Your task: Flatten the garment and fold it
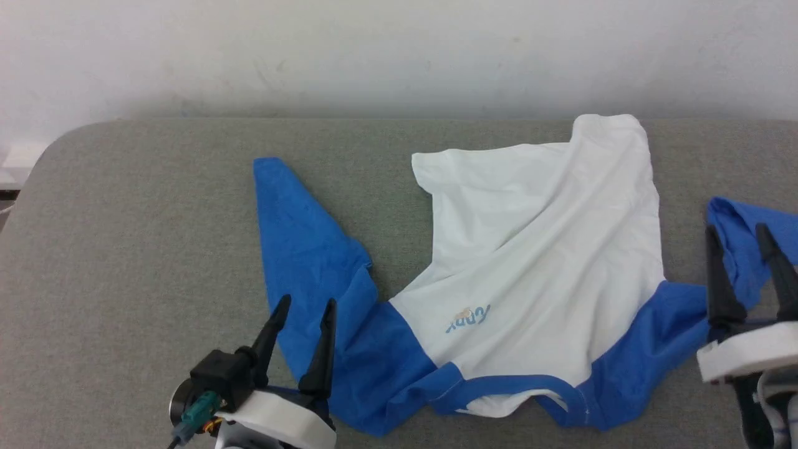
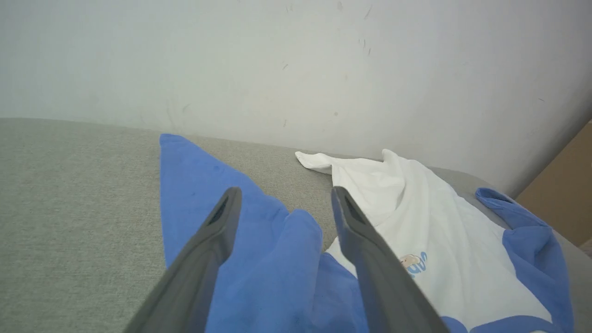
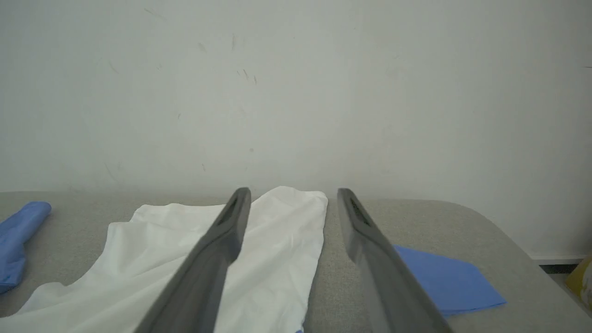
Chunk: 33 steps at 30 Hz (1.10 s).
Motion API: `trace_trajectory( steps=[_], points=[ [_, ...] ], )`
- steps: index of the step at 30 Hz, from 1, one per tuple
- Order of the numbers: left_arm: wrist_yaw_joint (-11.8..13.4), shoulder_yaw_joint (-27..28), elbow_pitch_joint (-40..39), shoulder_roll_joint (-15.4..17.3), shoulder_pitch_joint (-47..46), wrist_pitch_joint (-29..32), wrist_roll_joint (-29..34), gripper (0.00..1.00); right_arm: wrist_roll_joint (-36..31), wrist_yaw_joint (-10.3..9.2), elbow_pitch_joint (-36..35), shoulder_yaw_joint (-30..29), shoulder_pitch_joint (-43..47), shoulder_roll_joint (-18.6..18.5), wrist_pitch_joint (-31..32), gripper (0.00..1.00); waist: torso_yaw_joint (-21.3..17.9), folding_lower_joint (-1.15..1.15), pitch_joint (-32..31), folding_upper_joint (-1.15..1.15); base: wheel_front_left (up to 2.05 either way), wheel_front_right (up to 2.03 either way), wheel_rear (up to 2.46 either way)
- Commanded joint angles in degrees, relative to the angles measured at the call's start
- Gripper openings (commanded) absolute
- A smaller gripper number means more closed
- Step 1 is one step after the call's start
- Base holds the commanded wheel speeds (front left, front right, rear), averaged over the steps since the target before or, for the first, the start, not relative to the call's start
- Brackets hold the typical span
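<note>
You have the garment (image 1: 536, 249) rumpled on the surface (image 1: 124, 249), collar nearest you, body running away from and between both sets of spread, empty jaws, left gripper (image 1: 308, 302) directly over one blue sleeve (image 1: 299, 237), right gripper (image 1: 736, 229) beside the other, so either arm reaches equally.

The left part of the grey padded table (image 1: 124, 262) lies bare, leaving wide room from its near edge to its far edge. The white wall (image 1: 374, 56) closes off the far side just behind the table. The shirt (image 1: 548, 237) covers the middle and right, with a bare wedge of table between its left sleeve (image 1: 299, 249) and white body, while its right sleeve (image 1: 729, 215) runs off to the right
</note>
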Motion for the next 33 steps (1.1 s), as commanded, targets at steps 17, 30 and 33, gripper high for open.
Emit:
trace_trajectory(
  steps=[17,30,33],
  points=[
    [-6.4,-18.67,-5.42,13.54,-1.04,24.69,1.76,1.0,-0.49,-0.12,-9.62,-5.88,10.73,9.76,5.66,1.0,-4.04,0.01,0.97,0.0,0.0,0.0,0.0],
    [-4.65,-21.15,0.34,12.33,-6.99,24.48,6.03,1.0,0.09,-0.12,-8.75,-5.52,9.76,10.33,6.63,1.0,-5.02,0.01,4.13,0.0,0.0,0.0,0.0],
    [-4.95,-21.95,0.98,11.59,-7.78,23.56,5.84,1.0,0.26,-0.12,-8.36,-5.48,9.58,10.37,6.65,1.0,-5.08,0.01,4.41,0.0,0.0,0.0,0.0]
  ],
)
